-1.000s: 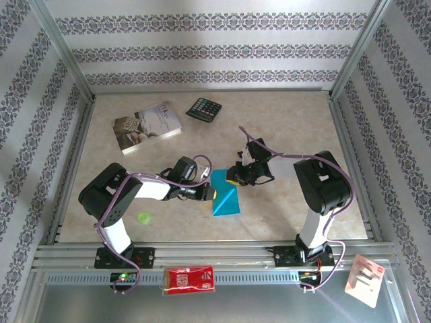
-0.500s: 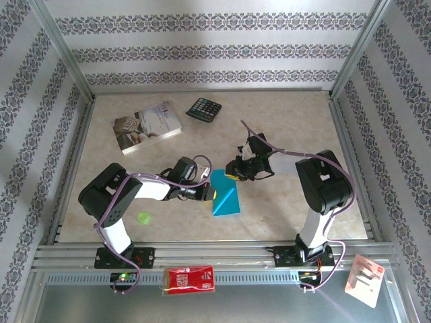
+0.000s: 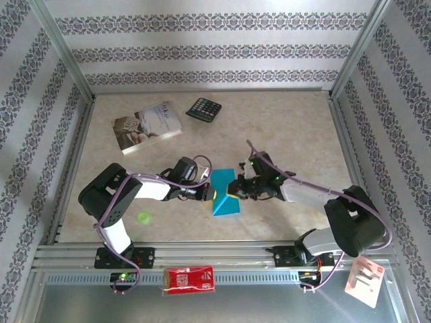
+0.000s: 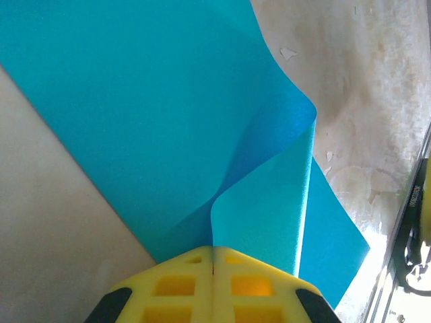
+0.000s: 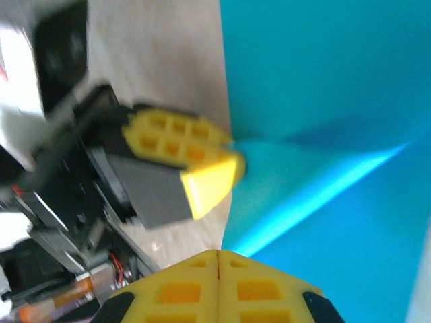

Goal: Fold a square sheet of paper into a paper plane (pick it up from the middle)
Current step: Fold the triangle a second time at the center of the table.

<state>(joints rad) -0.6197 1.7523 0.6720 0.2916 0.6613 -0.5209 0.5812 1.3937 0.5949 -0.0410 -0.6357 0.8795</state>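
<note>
Right of book [image 3: 147, 126], nearer arm bases: square sheet of paper [image 3: 225, 202], partly folded, one flap raised. Left gripper [image 3: 211, 194] pinches sheet's book-side edge. Right gripper [image 3: 236, 190] at opposite edge, fingers pressed together; hold on paper unclear.

one blue sheet [image 3: 224, 195]; one book [image 3: 147, 126]; one calculator [image 3: 204, 109]; one red packet [image 3: 189, 279]; two tools: left tool [image 3: 210, 194], right tool [image 3: 236, 190].

The top view is bright, even and sharp, lit from overhead, with small soft shadows on the table [image 3: 289, 121] and straight lines bowing slightly toward the edges. In the left wrist view the paper [image 4: 155, 114] is crisp, but the lower right corner burns out white. The right wrist view is motion-blurred, worst at left, with a pale sheen along the paper's fold.
</note>
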